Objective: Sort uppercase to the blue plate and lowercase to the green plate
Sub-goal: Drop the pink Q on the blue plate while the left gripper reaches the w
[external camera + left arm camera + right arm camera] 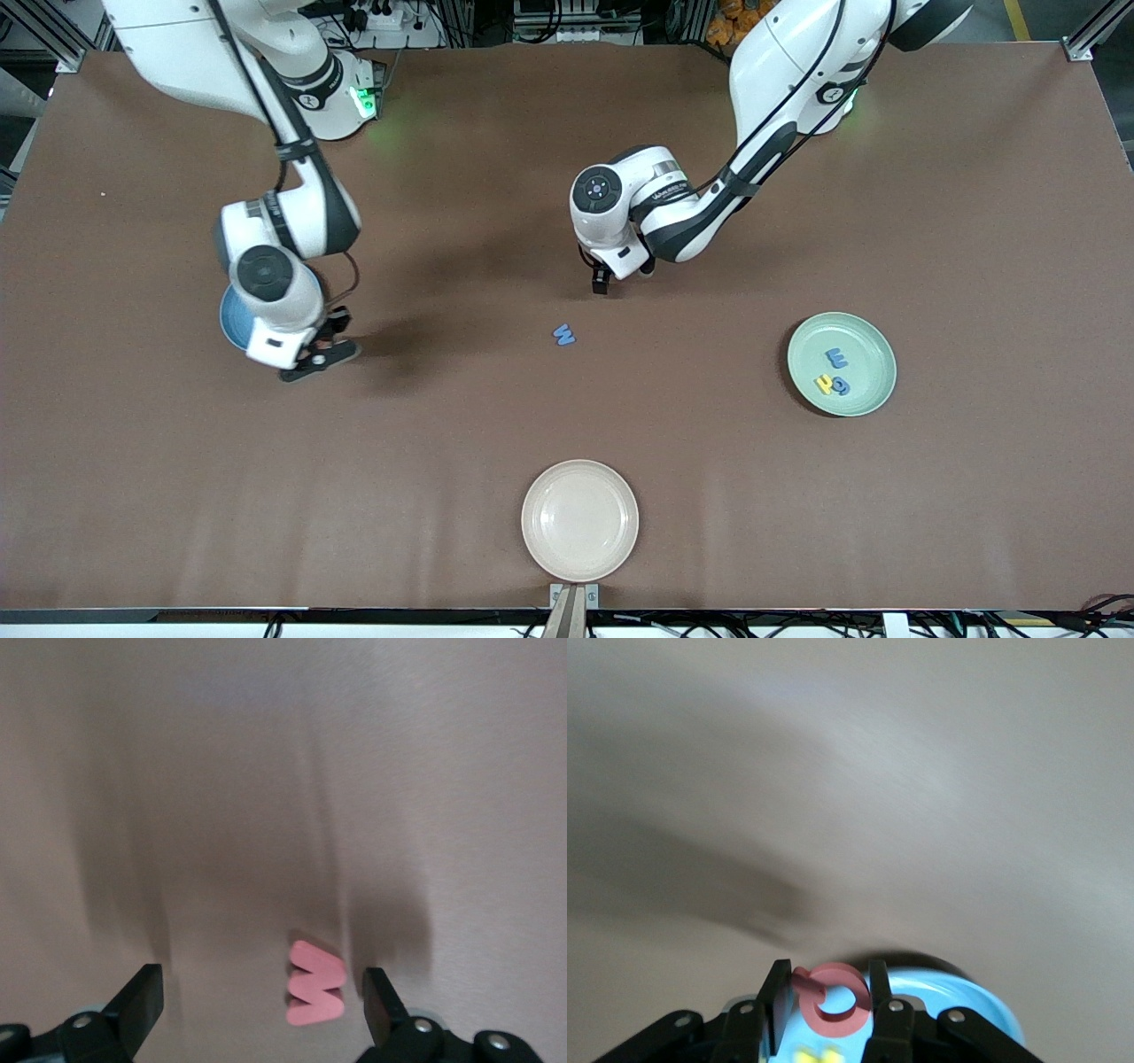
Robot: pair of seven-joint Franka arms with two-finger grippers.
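Note:
My right gripper (317, 356) (828, 997) is shut on the red Q (833, 1001) and holds it over the rim of the blue plate (232, 321) (970, 1010). A yellow letter (811, 1054) lies in that plate; the teal R is out of view. My left gripper (602, 279) (261, 1005) is open, low over the table, with the red w (316, 983) lying between its fingers (381, 1005), close to one. The blue W (564, 335) lies on the table nearer the front camera. The green plate (864, 394) holds the blue E-like letter (836, 358), yellow h (824, 384) and blue g (841, 386).
A cream-white plate (579, 520) sits at the table's edge nearest the front camera. The right arm's wrist covers most of the blue plate in the front view, and the left hand hides the red w there.

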